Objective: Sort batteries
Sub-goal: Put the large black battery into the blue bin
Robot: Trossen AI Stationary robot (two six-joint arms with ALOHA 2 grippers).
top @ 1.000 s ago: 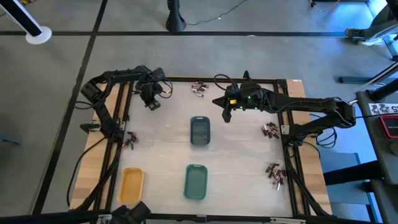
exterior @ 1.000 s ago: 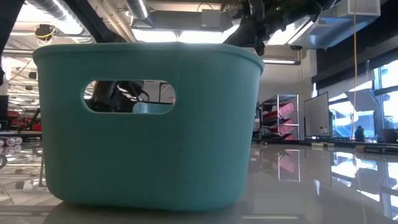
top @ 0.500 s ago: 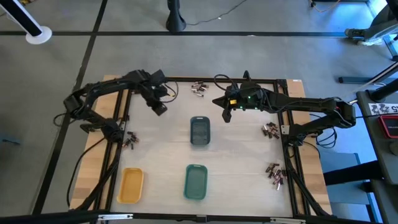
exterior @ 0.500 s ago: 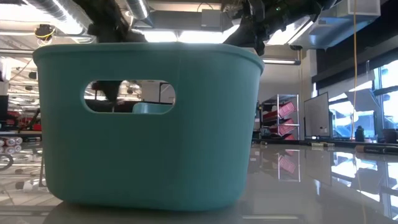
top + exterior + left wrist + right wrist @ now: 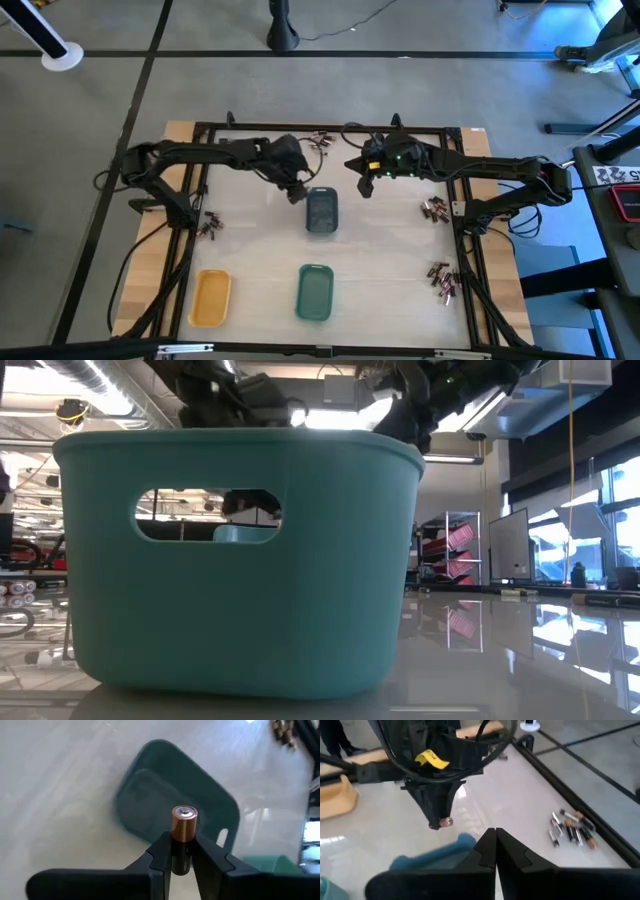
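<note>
**Left claw holds one battery by the grey-blue tray**

Landmark: grey-blue tray (image 5: 321, 210), mid-table (image 5: 260, 250). Largest first: two arms. Left gripper (image 5: 295, 193) sits just beside the tray's far-left corner, jaws narrow, clamped on one battery (image 5: 183, 827); its copper end sticks out past the fingertips (image 5: 162, 851), dark end between them. In the left wrist view the battery is over the tray's edge, above it, not touching. Right gripper (image 5: 365, 186) hangs near the tray's far-right side, jaws shut, nothing in them.

Trays: three. Grey-blue; green tray (image 5: 314, 292) nearer the front, straight in line with it; yellow tray (image 5: 211, 298) front-left of it.

Loose batteries: five piles around the grey-blue tray: far pile (image 5: 319, 142) behind it, far-left pile, left pile (image 5: 209, 224), right pile (image 5: 434, 208), front-right pile (image 5: 442, 279). Per-pile count too small to tell.
</note>
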